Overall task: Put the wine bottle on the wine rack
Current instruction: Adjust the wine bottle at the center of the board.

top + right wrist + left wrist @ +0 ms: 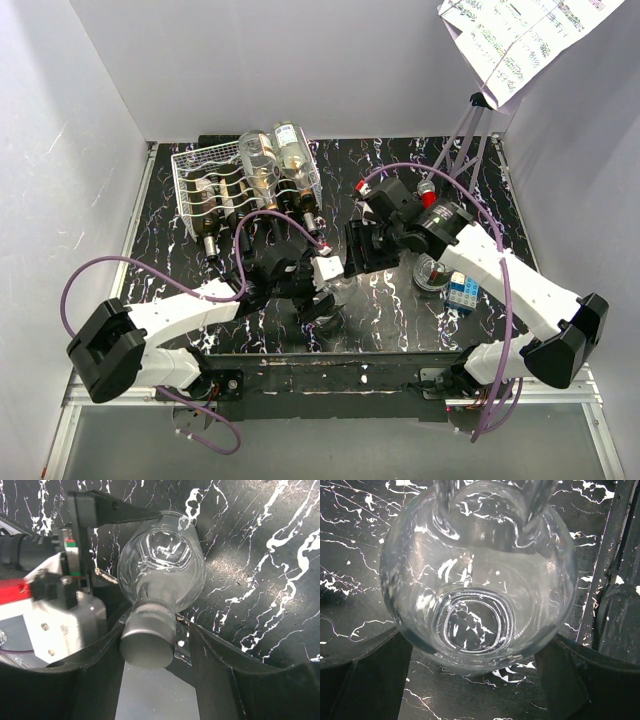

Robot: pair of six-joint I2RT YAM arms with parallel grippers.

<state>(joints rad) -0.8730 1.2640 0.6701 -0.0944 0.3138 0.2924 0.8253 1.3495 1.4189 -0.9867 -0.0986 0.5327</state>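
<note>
A clear glass wine bottle (475,575) lies low over the black marbled table, and my left gripper (475,650) is shut on its wide body near the base, one dark finger (375,675) on each side. In the right wrist view the bottle's neck and grey cap (147,642) sit between the fingers of my open right gripper (160,625); the left finger touches the cap and a gap remains at the right finger (225,670). From above, both grippers (322,298) (350,262) meet at the table's middle. The white wire wine rack (190,165) stands at the back left.
Several bottles (262,160) lie in the rack, necks toward the arms. A blue box (462,290) and a round glass object (432,272) sit under the right arm. A tripod (462,135) holding a paper sheet stands at the back right. White walls enclose the table.
</note>
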